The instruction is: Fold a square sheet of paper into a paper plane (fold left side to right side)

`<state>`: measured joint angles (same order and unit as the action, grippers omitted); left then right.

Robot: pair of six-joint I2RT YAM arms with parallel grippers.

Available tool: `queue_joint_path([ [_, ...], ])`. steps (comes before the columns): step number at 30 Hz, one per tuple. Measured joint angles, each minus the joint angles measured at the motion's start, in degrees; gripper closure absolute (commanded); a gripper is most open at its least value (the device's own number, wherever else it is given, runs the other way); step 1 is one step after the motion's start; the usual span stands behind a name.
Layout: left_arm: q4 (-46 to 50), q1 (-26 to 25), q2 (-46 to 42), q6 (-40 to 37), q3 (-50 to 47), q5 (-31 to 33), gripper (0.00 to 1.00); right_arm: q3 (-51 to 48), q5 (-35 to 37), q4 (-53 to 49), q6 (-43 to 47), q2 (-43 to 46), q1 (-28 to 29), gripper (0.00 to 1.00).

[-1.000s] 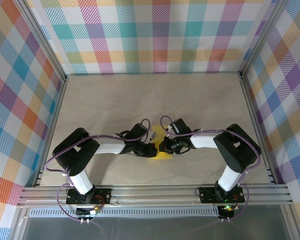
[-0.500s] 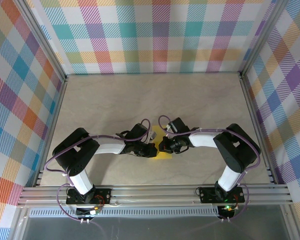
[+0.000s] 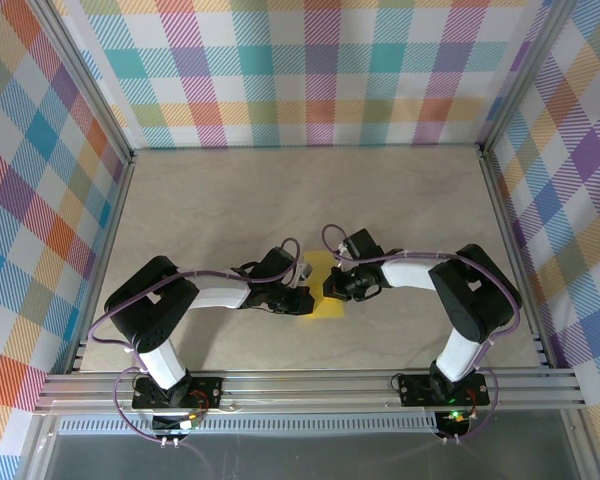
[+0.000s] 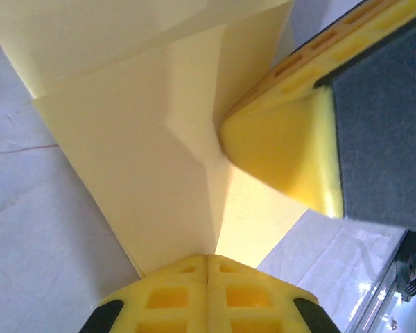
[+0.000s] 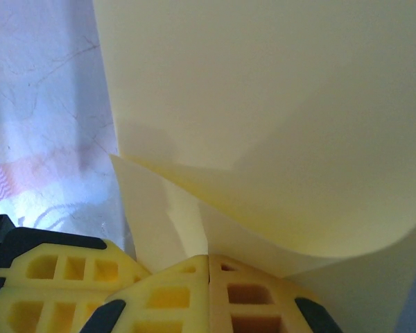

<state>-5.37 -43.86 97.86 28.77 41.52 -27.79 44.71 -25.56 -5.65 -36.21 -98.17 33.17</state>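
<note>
The 2 arms meet near the middle of the worktop (image 3: 230, 210), toward its near edge, with the square sheet of paper (image 3: 326, 306) lying between them. The left tool (image 3: 300, 299) has its fingers pressed together on the sheet, and a crease runs straight into their seam. The right tool (image 3: 330, 289), just beside it, is also squeezed tight and pinches a lower layer of the sheet. Above that layer, the rest of the yellow paper lifts off the worktop and curls over in a loose arch.
</note>
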Motion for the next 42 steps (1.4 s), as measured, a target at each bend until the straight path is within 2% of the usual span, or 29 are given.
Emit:
queue_joint_path([
  [15,-1.09,-0.17,-0.63,0.46,-0.90,0.63,1.00,3.08,0.31,-2.97,4.35,-1.55,-8.59,1.00],
  [21,-1.05,-0.22,-0.72,0.70,-0.90,0.81,1.00,4.61,1.81,-4.79,5.49,-1.14,-10.19,1.00],
  [26,-1.07,-0.22,-0.79,1.75,-0.87,0.81,1.00,4.57,0.52,-5.55,5.05,3.37,-9.94,1.00],
  [30,-1.11,-0.22,-0.79,2.45,-0.85,0.83,1.00,2.58,-2.16,-1.18,2.38,6.05,-7.50,1.00],
  [36,-1.18,-0.22,-0.79,3.41,-0.85,0.81,1.00,1.44,-4.90,3.06,-0.92,1.46,-2.40,1.00],
  [42,-0.74,-0.24,-0.79,3.41,-0.42,0.92,0.99,1.11,-4.48,3.23,-1.51,-2.03,-2.40,1.00],
])
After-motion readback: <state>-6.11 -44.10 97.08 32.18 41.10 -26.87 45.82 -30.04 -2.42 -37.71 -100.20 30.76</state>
